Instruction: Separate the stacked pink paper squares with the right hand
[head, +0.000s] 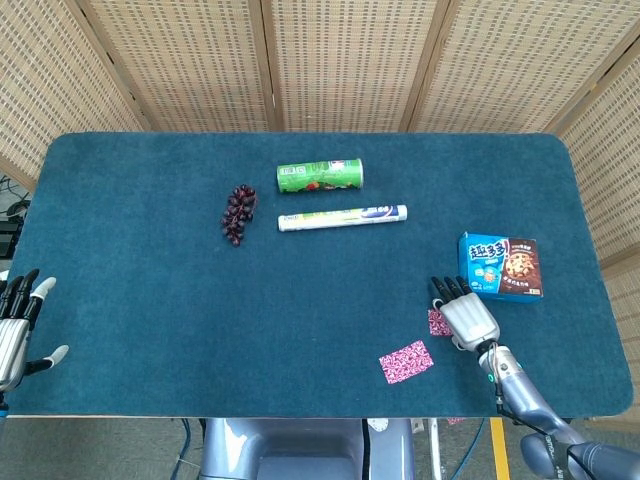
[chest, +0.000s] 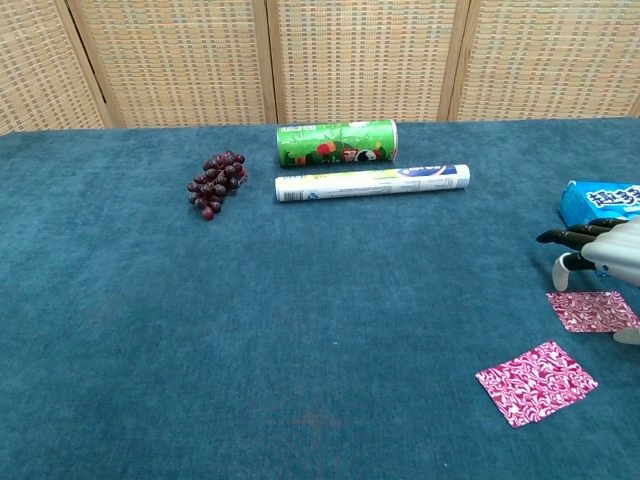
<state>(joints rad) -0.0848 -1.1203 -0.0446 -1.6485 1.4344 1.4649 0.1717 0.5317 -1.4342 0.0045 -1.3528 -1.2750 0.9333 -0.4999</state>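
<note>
Pink paper lay in two places — one pink square (chest: 536, 382) sat alone near the table's front edge, the second pink square (chest: 592, 311) just behind it, apart. The separating looked done. Over that second square the right hand (head: 467, 316) hovered, fingers spread, holding nothing — whether it touched the paper was unclear.

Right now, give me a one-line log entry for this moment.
task: separate pink squares | right hand: over far pink square, contact unclear | near pink square: apart, flat on table | left hand: idle at table edge, open
</note>
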